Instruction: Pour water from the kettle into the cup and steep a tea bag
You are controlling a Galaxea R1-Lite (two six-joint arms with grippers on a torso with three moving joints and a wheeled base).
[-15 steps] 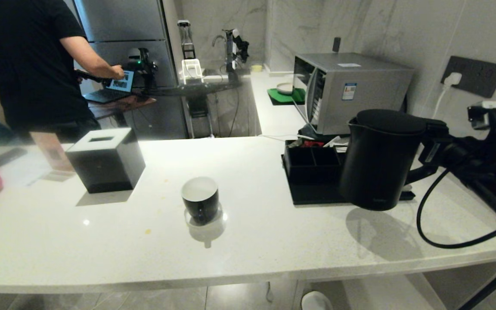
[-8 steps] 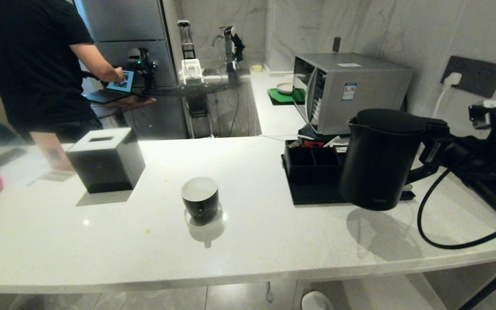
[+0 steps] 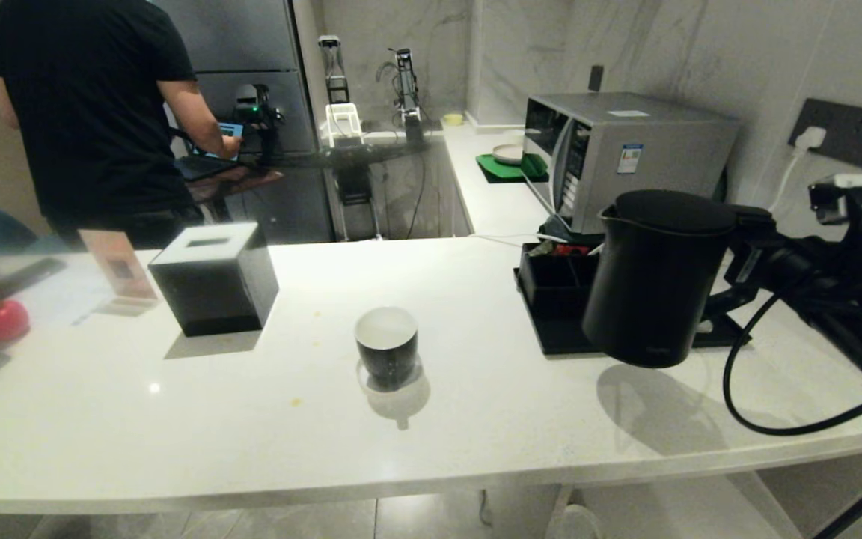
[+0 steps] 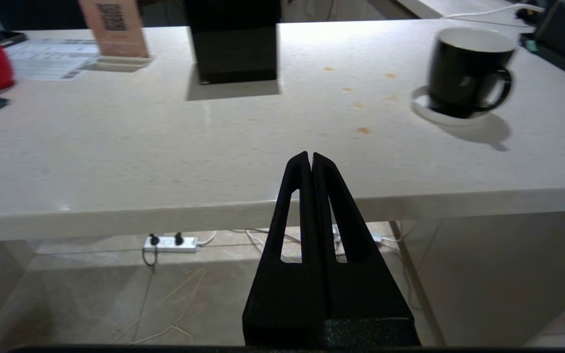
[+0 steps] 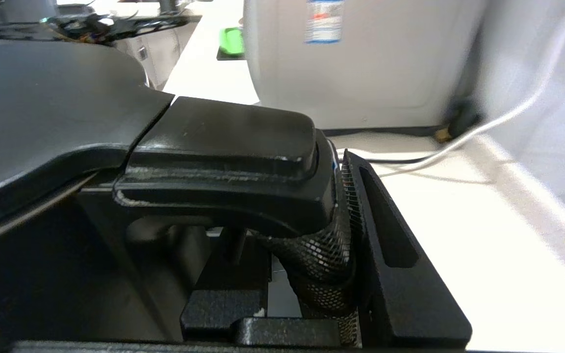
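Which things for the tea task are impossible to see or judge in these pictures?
- Tea bag: not found in any view; the tray compartments behind the kettle are dark and partly hidden.
- Water in the kettle: lid closed, head and right wrist views.
- Cup contents: rim angle hides the bottom, head and left wrist views.

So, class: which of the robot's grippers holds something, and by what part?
The right gripper holds the kettle by its handle, off the counter. The left gripper is shut and empty.
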